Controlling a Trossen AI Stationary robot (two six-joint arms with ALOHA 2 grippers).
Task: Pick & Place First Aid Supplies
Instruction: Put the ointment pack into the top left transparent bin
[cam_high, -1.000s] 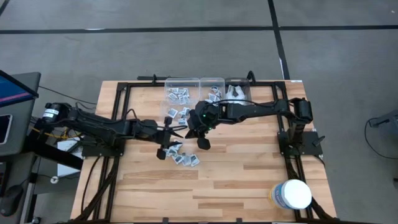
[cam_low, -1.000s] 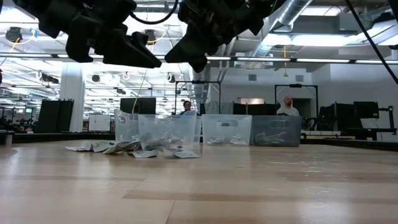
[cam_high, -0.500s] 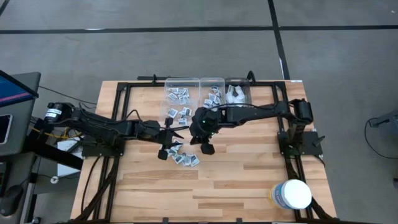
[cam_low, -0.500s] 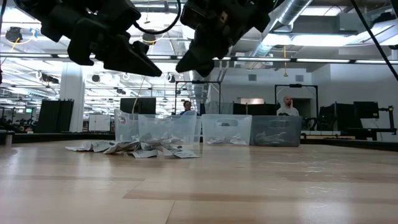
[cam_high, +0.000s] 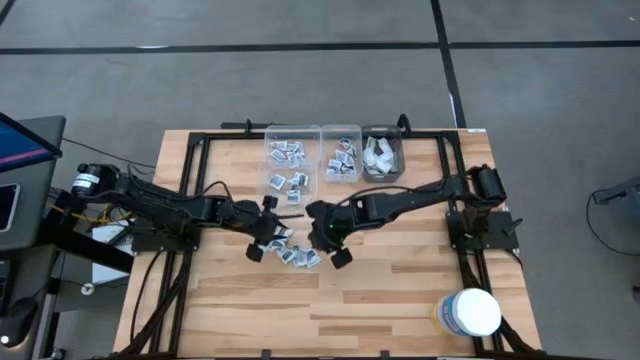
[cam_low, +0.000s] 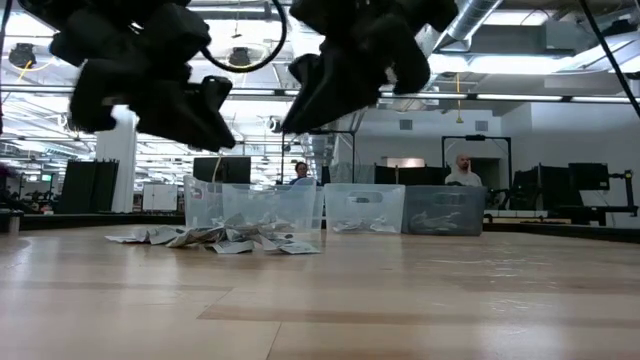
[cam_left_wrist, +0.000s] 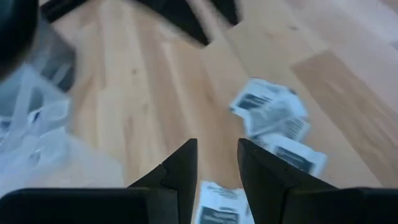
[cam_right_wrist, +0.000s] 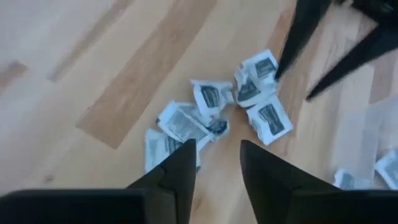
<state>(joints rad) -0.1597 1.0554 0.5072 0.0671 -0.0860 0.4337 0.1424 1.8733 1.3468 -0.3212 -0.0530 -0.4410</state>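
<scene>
Much of the sorting looks done: packets (cam_high: 288, 151) already lie in the clear bins (cam_high: 334, 130) at the table's far edge, but a loose cluster (cam_right_wrist: 214, 115) is left on the wood. The right gripper (cam_right_wrist: 212, 163) hangs with fingers parted and empty, the cluster just beyond its tips; the left gripper (cam_left_wrist: 217, 163), also parted and empty, hovers over scattered packets beside it

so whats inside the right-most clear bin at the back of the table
The rightmost clear bin holds a few longer pale white wrappers, heaped together. What lies beneath that heap is covered, so any other packets under it cannot be seen.
</scene>
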